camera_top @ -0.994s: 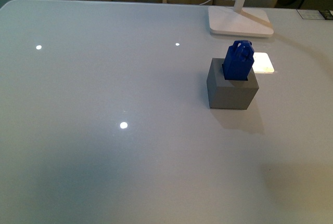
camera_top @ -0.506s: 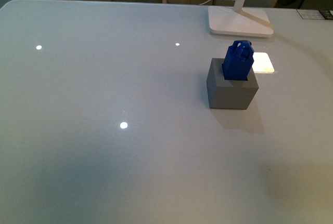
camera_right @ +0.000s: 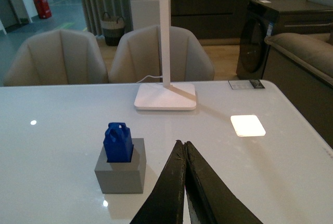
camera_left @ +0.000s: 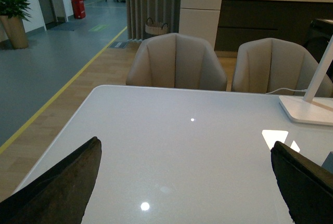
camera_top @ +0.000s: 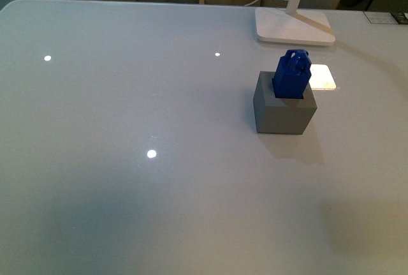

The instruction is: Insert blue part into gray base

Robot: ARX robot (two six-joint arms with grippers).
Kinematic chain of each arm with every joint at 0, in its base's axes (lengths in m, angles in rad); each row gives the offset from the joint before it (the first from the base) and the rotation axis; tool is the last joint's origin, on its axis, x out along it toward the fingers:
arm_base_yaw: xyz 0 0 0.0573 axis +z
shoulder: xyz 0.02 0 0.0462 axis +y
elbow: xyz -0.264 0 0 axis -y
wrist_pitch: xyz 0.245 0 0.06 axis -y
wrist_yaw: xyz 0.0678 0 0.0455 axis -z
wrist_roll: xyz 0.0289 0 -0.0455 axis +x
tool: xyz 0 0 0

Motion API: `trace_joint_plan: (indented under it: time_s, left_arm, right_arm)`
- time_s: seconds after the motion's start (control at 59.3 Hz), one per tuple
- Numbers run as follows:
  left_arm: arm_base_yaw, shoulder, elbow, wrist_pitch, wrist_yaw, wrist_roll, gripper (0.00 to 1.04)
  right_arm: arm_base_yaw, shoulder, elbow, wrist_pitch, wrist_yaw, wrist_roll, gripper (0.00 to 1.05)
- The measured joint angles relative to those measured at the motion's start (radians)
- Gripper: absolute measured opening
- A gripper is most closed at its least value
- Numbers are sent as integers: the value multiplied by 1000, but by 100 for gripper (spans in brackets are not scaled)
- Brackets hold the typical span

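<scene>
The blue part (camera_top: 292,74) stands upright in the square hole of the gray base (camera_top: 284,113) on the white table, right of the middle in the front view. Its loop handle points up and its upper body rises above the cube's top. Both also show in the right wrist view, the blue part (camera_right: 118,142) in the gray base (camera_right: 120,173). My right gripper (camera_right: 183,146) is shut and empty, apart from the cube and beside it. My left gripper (camera_left: 186,154) is open and empty, its dark fingers (camera_left: 57,190) wide apart over bare table. Neither gripper shows in the front view.
A white desk lamp's flat foot (camera_top: 294,27) stands just behind the cube, its stem rising out of view. Beige chairs (camera_left: 177,63) line the table's far edge (camera_top: 127,2). Bright light reflections lie on the tabletop (camera_top: 322,76).
</scene>
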Motion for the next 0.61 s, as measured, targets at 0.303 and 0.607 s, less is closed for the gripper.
trace_joint_plan:
  time_s: [0.303, 0.607]
  left_arm:
    - [0, 0, 0, 0, 0, 0, 97]
    - [0, 0, 0, 0, 0, 0, 97]
  right_arm:
    - [0, -171, 0, -177, 0, -2, 7]
    - [0, -172, 0, -177, 0, -2, 60]
